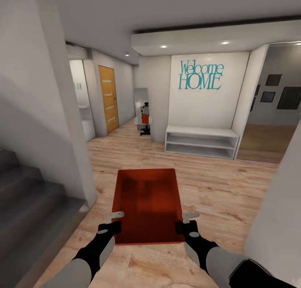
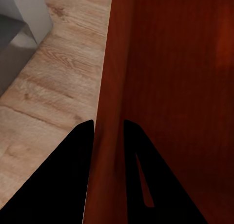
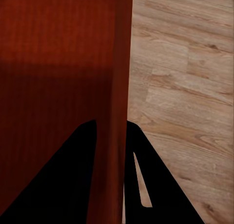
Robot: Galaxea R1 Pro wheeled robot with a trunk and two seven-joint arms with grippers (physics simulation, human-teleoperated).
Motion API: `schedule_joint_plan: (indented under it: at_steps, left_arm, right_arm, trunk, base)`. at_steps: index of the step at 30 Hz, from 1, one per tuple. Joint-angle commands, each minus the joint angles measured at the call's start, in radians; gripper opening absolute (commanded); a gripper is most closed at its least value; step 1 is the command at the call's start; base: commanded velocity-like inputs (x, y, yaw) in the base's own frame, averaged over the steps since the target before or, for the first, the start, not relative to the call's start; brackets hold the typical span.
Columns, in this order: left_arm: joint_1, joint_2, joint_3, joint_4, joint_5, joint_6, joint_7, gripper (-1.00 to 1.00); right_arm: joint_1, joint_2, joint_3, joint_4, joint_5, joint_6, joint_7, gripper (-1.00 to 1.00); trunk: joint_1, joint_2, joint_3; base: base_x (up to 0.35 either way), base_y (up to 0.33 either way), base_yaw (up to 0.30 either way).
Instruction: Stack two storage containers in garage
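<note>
Storage container (image 1: 147, 204) held level, long axis pointing forward.

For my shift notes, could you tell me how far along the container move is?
Done: one storage container is lifted, the left gripper and right gripper each clamped on a side wall. In hand: carrying it over a wood-floored hallway. Left: reaching the garage, setting it down, stacking the second.

Light wood plank floor (image 1: 217, 183) ran to a white low shelf bench (image 1: 202, 141) under teal "Welcome HOME" lettering (image 1: 200, 75); grey stairs (image 1: 29, 204) rose left.
</note>
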Motion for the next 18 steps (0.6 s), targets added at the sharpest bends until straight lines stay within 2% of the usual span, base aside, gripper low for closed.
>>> schedule_joint_plan:
  at_steps: [1,18]
  left_arm:
    - [-0.001,0.022,0.031,0.0,0.024,0.006,0.009,-1.0]
    - [-0.001,0.022,0.031,0.0,0.024,0.006,0.009,-1.0]
  right_arm:
    - [-0.001,-0.011,-0.033,-0.005,0.012,-0.009,-0.002,-1.0]
    - [-0.001,-0.011,-0.033,0.001,0.012,-0.009,-0.002,-1.0]
  trunk:
    - [0.001,-0.001,-0.001]
    - [0.001,-0.001,-0.001]
  base:
    - [0.322,0.0,0.0]
    - [0.322,0.0,0.0]
